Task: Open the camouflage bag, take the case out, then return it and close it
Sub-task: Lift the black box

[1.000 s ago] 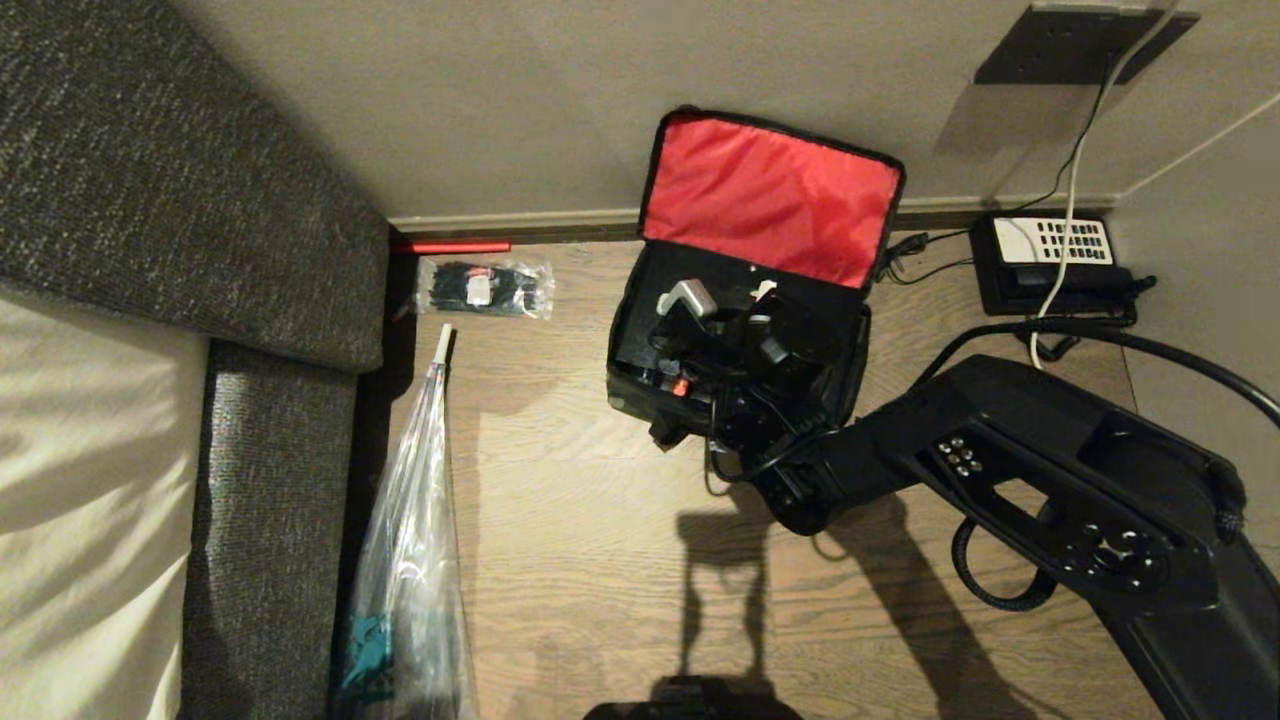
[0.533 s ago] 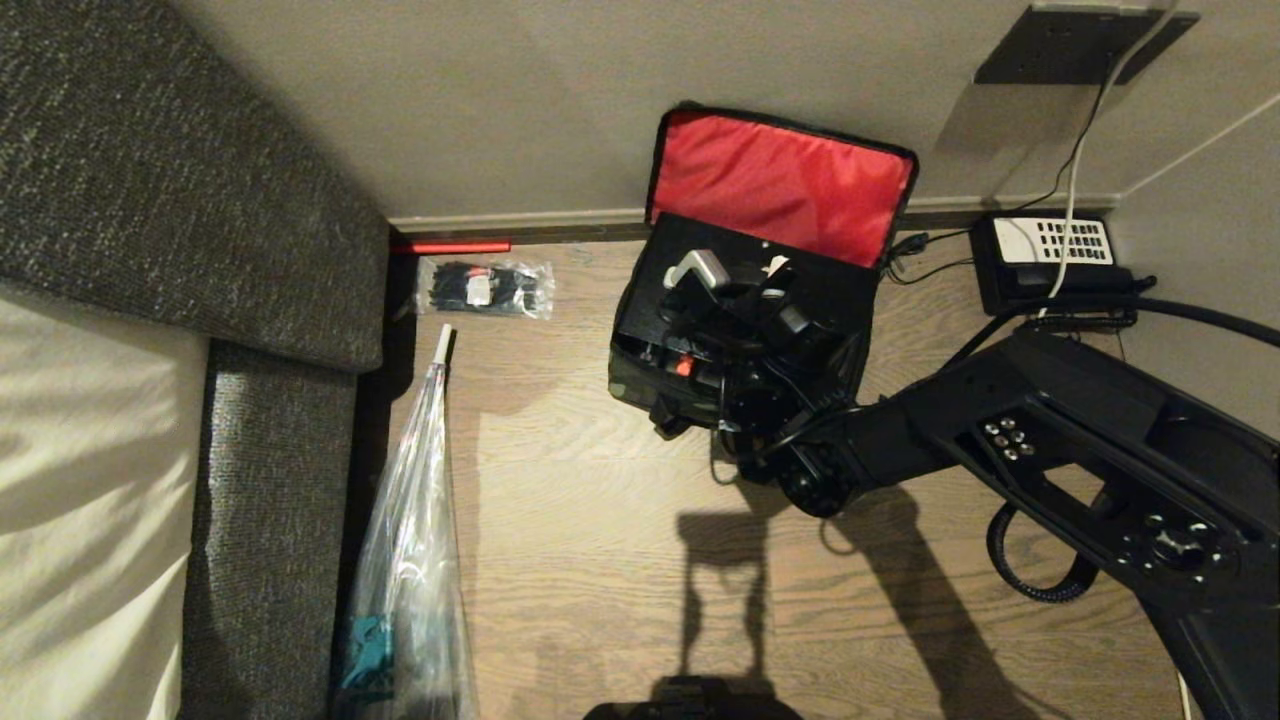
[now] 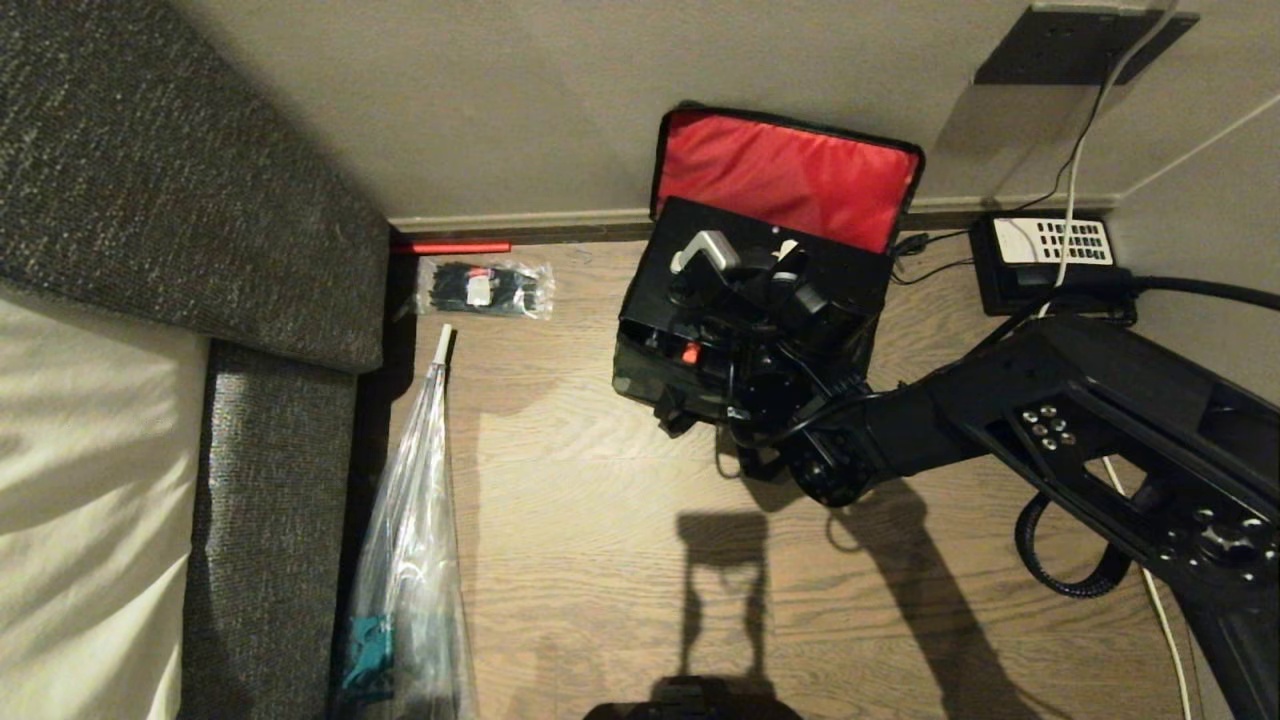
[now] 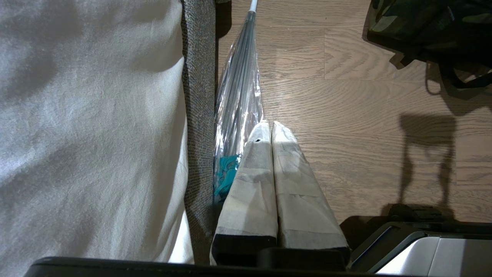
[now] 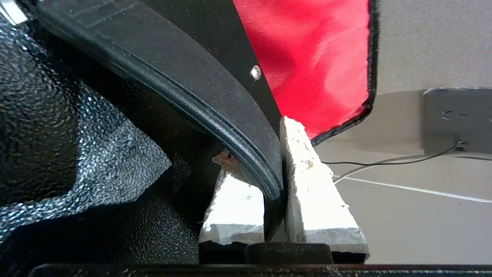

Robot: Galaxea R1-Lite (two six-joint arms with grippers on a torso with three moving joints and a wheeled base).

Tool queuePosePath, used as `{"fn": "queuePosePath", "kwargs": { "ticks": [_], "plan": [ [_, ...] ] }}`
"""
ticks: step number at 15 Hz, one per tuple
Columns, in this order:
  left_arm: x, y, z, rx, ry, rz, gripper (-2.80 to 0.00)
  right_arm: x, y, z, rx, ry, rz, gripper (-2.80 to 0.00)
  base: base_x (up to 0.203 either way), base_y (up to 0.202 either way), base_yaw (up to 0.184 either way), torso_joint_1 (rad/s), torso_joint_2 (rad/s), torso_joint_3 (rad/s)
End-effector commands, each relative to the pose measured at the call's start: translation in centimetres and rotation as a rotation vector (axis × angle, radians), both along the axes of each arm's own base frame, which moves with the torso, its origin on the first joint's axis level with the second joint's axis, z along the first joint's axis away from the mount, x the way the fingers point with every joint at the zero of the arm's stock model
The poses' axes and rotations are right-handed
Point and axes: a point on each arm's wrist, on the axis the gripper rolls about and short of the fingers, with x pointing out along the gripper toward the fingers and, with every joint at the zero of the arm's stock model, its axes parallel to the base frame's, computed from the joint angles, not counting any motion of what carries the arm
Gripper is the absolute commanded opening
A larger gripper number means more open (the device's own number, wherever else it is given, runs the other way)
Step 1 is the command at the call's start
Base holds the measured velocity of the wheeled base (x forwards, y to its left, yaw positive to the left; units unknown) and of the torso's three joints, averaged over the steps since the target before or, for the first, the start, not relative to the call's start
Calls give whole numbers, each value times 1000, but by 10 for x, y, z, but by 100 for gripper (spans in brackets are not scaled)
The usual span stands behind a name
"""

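Case [image 3: 700,270] is clamped by its rim in my right gripper [image 5: 275,184], partway out of the camouflage bag [image 3: 640,375]; next, lift clear of the red lid [image 3: 790,180].

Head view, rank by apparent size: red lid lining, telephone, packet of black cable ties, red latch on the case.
1. red lid lining
2. telephone
3. packet of black cable ties
4. red latch on the case, by far the smallest
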Motion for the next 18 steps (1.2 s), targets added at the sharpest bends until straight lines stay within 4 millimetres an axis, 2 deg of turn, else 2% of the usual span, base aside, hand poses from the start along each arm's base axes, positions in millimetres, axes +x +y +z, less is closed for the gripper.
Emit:
{"fn": "queuePosePath", "kwargs": {
  "ticks": [1,4,12,18],
  "plan": [
    [0,0,0,0,0,1,-280,-4,-3,8,-2,-2,-8,-280,0,0,0,0,0,0],
    [0,0,0,0,0,1,-280,-10,-7,9,-19,18,-9,-280,0,0,0,0,0,0],
    [0,0,0,0,-1,1,-280,-28,-13,40,23,-26,-7,-280,0,0,0,0,0,0],
    [0,0,0,0,-1,1,-280,-43,-17,56,19,-12,13,-280,0,0,0,0,0,0]
  ]
}}
